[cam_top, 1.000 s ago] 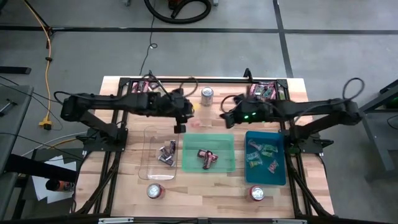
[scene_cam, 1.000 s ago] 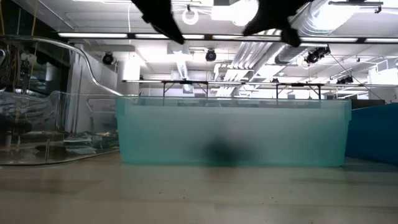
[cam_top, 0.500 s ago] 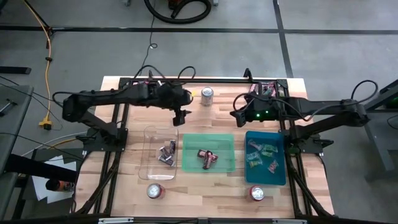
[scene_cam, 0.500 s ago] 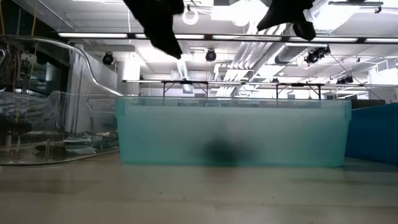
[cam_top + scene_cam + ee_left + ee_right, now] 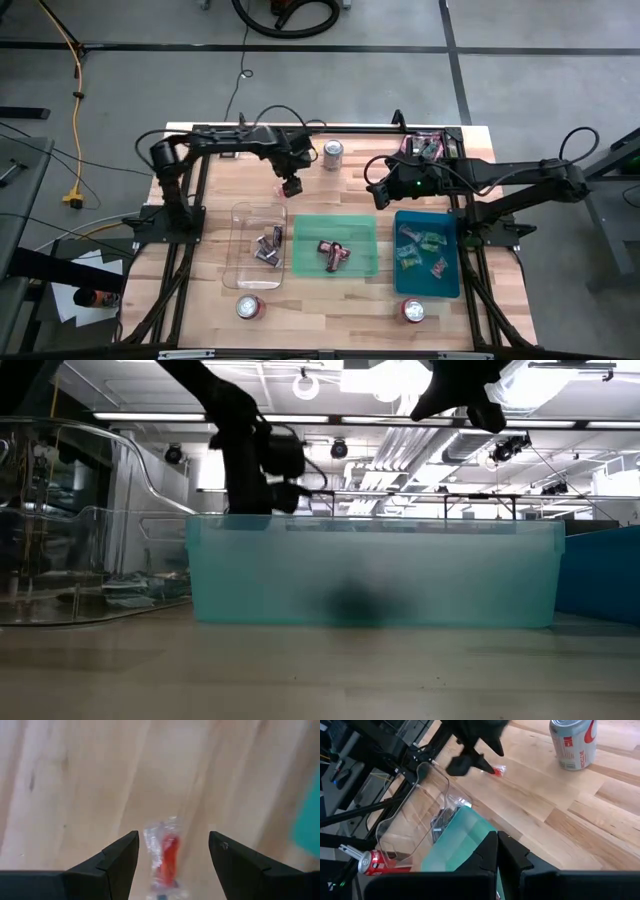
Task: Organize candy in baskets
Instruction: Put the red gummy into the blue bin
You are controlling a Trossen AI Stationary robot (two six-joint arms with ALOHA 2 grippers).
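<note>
A red candy in a clear wrapper lies on the bare wood, on the far side of the baskets. My left gripper points down over it, open, one finger on each side. The clear basket holds dark-wrapped candy. The green basket holds maroon candy, and the teal-blue basket holds green and pink candy. My right gripper hangs shut above the table beyond the green and blue baskets, holding nothing.
A silver can stands near the far edge. Two red cans stand near the front edge. The black frame runs along the far edge and sides. Bare wood lies between the baskets and the silver can.
My left gripper has come down from high above the table to just over the wood behind the green basket, shifting a little toward the far edge and tipping to point more steeply down. The arm has swung round to reach there.
</note>
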